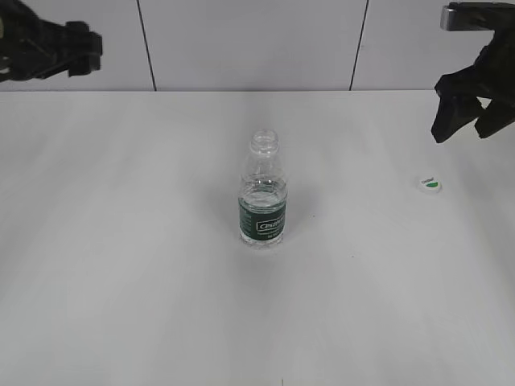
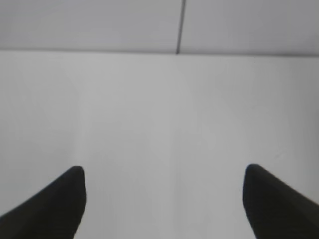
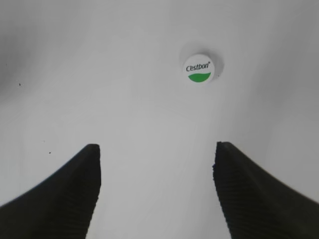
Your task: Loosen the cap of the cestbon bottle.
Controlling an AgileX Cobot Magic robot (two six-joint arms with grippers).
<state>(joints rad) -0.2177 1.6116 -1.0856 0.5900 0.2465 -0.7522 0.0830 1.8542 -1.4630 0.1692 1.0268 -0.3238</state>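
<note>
The bottle (image 1: 263, 191) stands upright near the middle of the white counter (image 1: 121, 281), its long axis vertical and its label facing the near side. Its neck is bare: the mouth is open at the top, with nothing screwed on it. The cap (image 1: 430, 183) lies by itself on the counter well to the right of the bottle, resting flat with its printed top face up, white above and green below.

The right end effector (image 1: 468, 129) hangs above the counter at the far right, with the cap just near of it and slightly to its left. In the right wrist view the cap (image 3: 198, 67) sits ahead of the two dark fingers (image 3: 70, 194), a little right of the midline between them, apart from both. The fingers are spread wide and hold nothing.

The left end effector (image 2: 164, 199) is raised at the far left, well apart from both bottle and cap. Its fingers are likewise spread, with only bare counter between them.

Judging from this layout, the cap is already off the neck, so the loosening looks finished. The relation that matters now is between the right end effector and the cap: the right arm is by far the nearer one, and the cap lies low and flat beneath and just ahead of it, free of any grip.
</note>
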